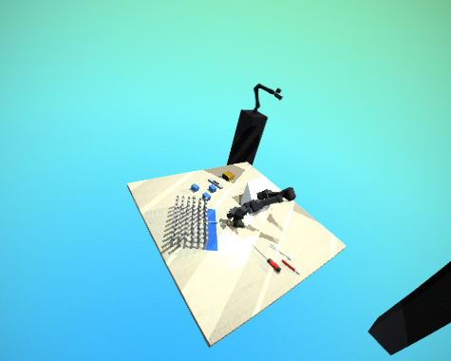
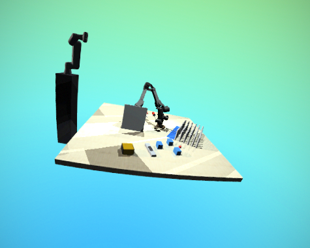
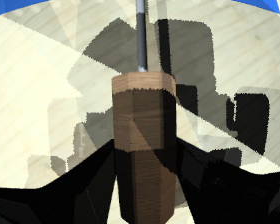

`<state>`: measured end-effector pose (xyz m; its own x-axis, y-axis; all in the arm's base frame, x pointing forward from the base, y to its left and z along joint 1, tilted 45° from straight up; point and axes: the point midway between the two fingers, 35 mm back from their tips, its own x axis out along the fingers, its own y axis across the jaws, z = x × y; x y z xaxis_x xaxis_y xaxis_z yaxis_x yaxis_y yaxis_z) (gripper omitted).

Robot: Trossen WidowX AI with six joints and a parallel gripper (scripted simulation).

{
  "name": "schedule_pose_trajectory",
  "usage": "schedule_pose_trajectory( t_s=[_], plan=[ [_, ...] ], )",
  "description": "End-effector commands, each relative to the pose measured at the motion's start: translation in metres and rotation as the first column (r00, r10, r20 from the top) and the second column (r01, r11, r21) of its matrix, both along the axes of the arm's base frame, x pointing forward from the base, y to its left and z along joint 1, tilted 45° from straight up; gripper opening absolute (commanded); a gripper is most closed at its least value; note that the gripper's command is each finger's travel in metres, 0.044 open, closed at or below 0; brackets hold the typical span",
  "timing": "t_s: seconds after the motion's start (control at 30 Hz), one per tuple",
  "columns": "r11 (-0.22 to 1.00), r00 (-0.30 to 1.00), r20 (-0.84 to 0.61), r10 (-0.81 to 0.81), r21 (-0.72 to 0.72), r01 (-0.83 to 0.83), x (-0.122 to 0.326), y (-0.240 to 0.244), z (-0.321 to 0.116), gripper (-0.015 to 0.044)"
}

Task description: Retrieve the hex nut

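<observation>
My gripper (image 1: 233, 222) (image 2: 160, 124) (image 3: 144, 143) is shut on the wooden handle (image 3: 143, 110) of a tool, low over the table beside the strip. The tool's thin metal shaft (image 3: 141, 40) points away from the hand, towards the spacers; in the top view it reaches over the blue taped strip (image 1: 213, 241) (image 2: 172, 133). The strip also shows at the top edge of the wrist view (image 3: 263, 4). The metal spacers (image 1: 189, 223) (image 2: 186, 132) stand in rows beyond the strip. The tool's tip is cut off in the wrist view. I cannot make out the hex nut.
A red-black screwdriver (image 1: 273, 265), a red tool (image 1: 289, 266) and a thin metallic tool (image 1: 280, 252) lie on the arm's side. A yellow block (image 1: 228, 176) (image 2: 127, 148), a grey object (image 1: 216, 183) (image 2: 150, 149), and three blue blocks lie near the field's side. A panel (image 2: 134, 118) stands near the arm.
</observation>
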<state>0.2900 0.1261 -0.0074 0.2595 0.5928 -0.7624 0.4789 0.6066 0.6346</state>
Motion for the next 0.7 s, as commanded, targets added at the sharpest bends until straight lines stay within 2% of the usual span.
schedule_pose_trajectory(
  t_s=[0.0, 0.67],
  plan=[
    [1.000, 1.000, -0.007, -0.005, -0.005, 0.005, -0.004, 0.000, -0.001, 0.0000],
    [1.000, 1.000, -0.007, -0.005, -0.005, 0.005, -0.015, 0.004, 0.003, 0.0000]
  ],
)
